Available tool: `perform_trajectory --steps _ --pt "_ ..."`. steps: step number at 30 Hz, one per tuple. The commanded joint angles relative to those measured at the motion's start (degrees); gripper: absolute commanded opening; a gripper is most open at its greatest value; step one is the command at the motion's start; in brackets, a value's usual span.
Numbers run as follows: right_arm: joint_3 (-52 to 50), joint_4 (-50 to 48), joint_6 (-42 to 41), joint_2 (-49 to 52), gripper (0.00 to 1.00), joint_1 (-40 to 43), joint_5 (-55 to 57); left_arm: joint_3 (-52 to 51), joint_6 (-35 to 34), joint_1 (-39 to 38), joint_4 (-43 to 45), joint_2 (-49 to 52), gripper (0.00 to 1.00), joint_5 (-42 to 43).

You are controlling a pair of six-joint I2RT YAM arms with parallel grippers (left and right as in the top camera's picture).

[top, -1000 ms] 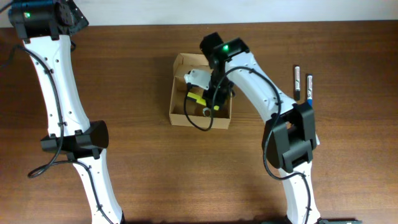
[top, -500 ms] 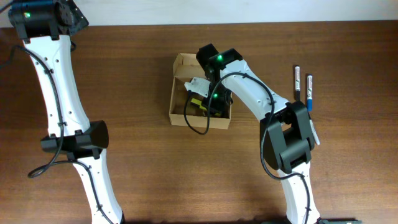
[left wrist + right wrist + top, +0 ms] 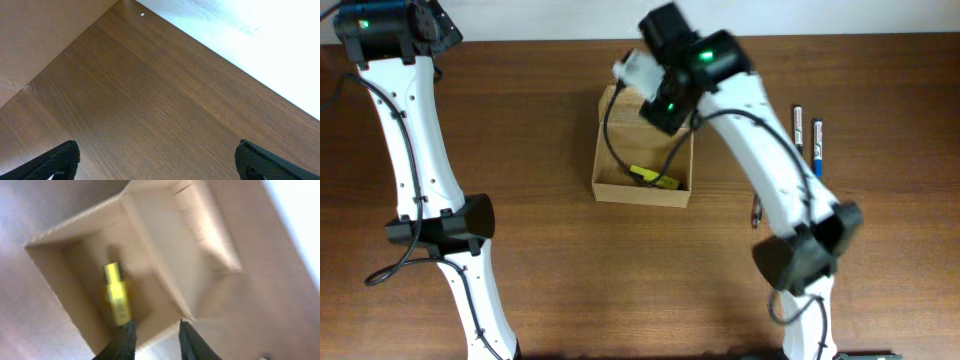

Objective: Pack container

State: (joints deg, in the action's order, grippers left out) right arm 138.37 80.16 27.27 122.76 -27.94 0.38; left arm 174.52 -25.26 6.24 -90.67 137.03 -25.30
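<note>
The container is an open tan cardboard box at the table's middle, also seen in the right wrist view. A yellow marker lies inside it near the front wall and shows in the right wrist view too. My right gripper hangs above the box, open and empty, apart from the marker; from overhead the arm's wrist covers the box's back edge. My left gripper is wide open and empty over bare wood at the table's far left corner.
Two markers, one black-capped and one blue-capped, lie on the table right of the box. A thin pen lies beside the right arm. The table's far edge meets a white surface.
My right gripper was down inside the box with the yellow marker. It has let go and risen up out of the box toward the back. The marker now lies in the box.
</note>
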Motion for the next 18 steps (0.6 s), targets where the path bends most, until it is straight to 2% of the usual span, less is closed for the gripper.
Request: perform_trajectory --steps 1,7,12,18 --pt "2.2 0.5 -5.1 -6.6 0.34 2.8 6.2 -0.3 0.5 0.2 -0.1 -1.9 1.00 0.0" --pt "-0.2 -0.2 -11.0 -9.9 0.34 16.0 6.1 -0.3 0.5 0.2 -0.1 -1.9 1.00 0.0" --pt "-14.6 -7.7 -17.8 -9.5 0.33 28.9 0.3 -0.3 0.5 0.2 -0.1 -1.9 1.00 0.0" --pt "-31.2 -14.9 -21.8 -4.9 0.34 35.2 -6.1 -0.3 0.5 0.2 -0.1 -1.9 1.00 0.0"
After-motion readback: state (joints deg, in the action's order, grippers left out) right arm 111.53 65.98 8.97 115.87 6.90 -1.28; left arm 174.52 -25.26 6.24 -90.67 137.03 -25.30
